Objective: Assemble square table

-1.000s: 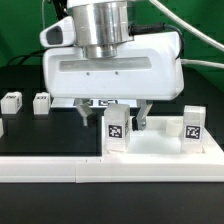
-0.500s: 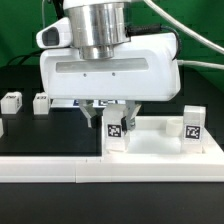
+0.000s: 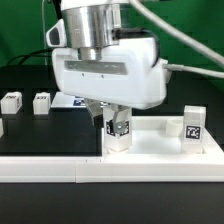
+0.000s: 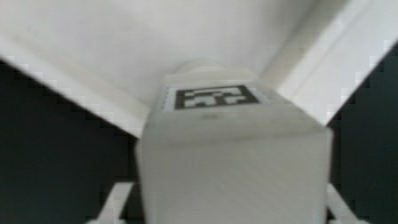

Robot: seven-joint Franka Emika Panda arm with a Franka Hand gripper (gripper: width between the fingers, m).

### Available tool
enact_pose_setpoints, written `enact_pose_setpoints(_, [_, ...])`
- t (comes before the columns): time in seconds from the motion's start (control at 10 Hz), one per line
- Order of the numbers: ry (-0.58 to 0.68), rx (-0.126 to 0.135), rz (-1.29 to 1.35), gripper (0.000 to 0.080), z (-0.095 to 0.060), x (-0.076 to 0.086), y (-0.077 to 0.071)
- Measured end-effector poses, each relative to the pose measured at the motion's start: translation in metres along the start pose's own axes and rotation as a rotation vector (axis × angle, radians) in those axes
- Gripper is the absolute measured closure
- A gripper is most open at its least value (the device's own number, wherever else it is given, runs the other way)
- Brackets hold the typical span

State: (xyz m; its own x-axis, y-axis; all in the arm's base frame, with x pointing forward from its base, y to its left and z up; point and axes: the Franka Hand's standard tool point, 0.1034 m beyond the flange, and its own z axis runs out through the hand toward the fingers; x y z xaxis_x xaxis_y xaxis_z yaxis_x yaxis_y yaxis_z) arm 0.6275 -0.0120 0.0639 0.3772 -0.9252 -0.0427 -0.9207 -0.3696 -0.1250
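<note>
Since a second ago, the arm has turned and leaned over, and the fingers have come together from wide apart. Now they squeeze the first leg block, one finger on each side of it. The black desk holds all the things. The white table top lies flat on the desk, toward the exterior view's right. A long white rail runs along the front of the desk. The first leg block is at the corner of the table top on the exterior view's left, right under the arm, and its black-and-white tag faces the camera. It still rests on the top. A second leg block stands at the top's corner on the exterior view's right, well apart from the fingers. A third leg block and a fourth leg block sit near each other on the desk, far off on the exterior view's left. In the wrist view the first leg block fills the middle, with the white table top behind it.
</note>
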Motion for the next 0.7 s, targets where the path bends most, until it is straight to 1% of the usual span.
enact_pose_setpoints(0.1, [0.002,-0.003,0.238,0.0512,0.0009,-0.0002,0.0035])
enact_pose_setpoints(0.3, [-0.041,0.026,0.661,0.0511,0.0017,-0.0033,0.0087])
enact_pose_setpoints(0.4, [-0.073,0.042,0.750,0.0511,0.0020,-0.0030,0.0103])
enact_pose_setpoints(0.5, [-0.078,0.042,0.787,0.0511,0.0019,-0.0031,0.0108])
enact_pose_setpoints(0.7, [-0.070,0.040,0.705,0.0509,0.0026,-0.0040,0.0108])
